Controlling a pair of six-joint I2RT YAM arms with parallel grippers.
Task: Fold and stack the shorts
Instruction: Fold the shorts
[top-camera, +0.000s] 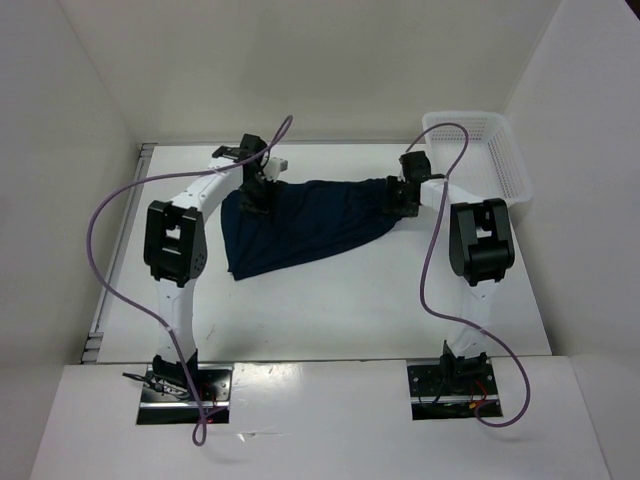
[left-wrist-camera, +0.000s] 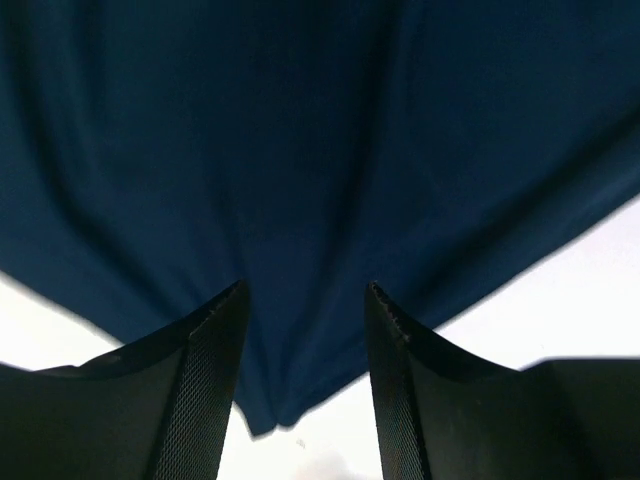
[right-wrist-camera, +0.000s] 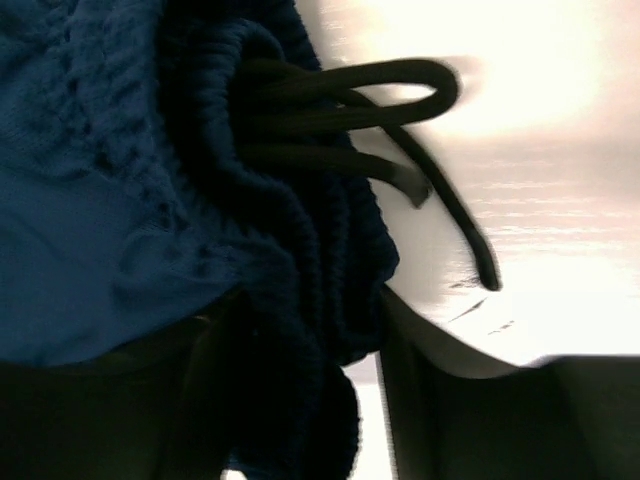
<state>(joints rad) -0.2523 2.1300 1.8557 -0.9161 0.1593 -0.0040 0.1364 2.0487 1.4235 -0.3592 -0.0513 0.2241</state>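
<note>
Left fingers (left-wrist-camera: 215, 380) open, astride a corner of the shorts (top-camera: 310, 225). Right fingers (right-wrist-camera: 440, 420) at bunched waistband (right-wrist-camera: 290, 230), grip unclear. Risk: waistband slips, fold lands skewed on the worktop (top-camera: 330, 310) mid-frame.

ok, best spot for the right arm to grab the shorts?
Probably the bunched waistband of the shorts, beside the drawstring. It is the thick, ribbed right end, gathered into a ridge that fits between the jaws. Come down from above on the basket side, where the right gripper sits.
</note>
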